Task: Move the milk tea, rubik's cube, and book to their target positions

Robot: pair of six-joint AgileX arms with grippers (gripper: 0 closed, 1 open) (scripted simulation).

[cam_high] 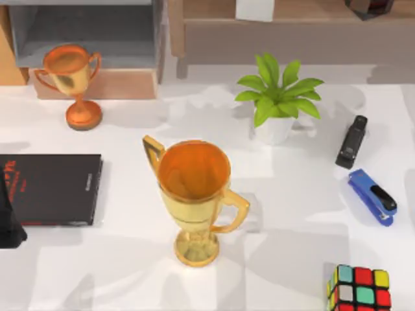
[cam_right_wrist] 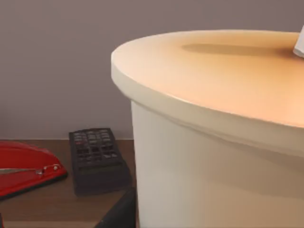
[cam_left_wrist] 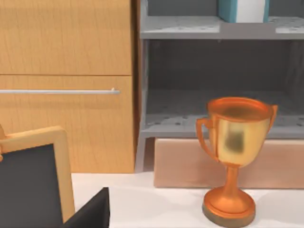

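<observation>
The rubik's cube (cam_high: 360,289), glossy stickers on black edges, sits at the table's (cam_high: 292,214) front right; the teal book (cam_left_wrist: 243,9) stands on a grey shelf (cam_left_wrist: 209,28); a smooth cream cup (cam_right_wrist: 218,142) looms in the right wrist view; whether either claw is apart or together cannot be told; a shiny gold trophy (cam_high: 194,194) stands mid-table.

Large gold trophy (cam_high: 194,197) upright mid-desk (cam_high: 292,214). Smaller orange trophy (cam_high: 71,81) at back left, before the grey shelf unit (cam_high: 84,32). Thin black book (cam_high: 55,188) flat at left edge. Potted green plant (cam_high: 277,100) behind centre-right. Black stapler (cam_high: 351,141) and blue stapler (cam_high: 372,196) near each other at right. Right wrist view: red stapler (cam_right_wrist: 23,168) beside a dark remote (cam_right_wrist: 97,159) on wood.
</observation>
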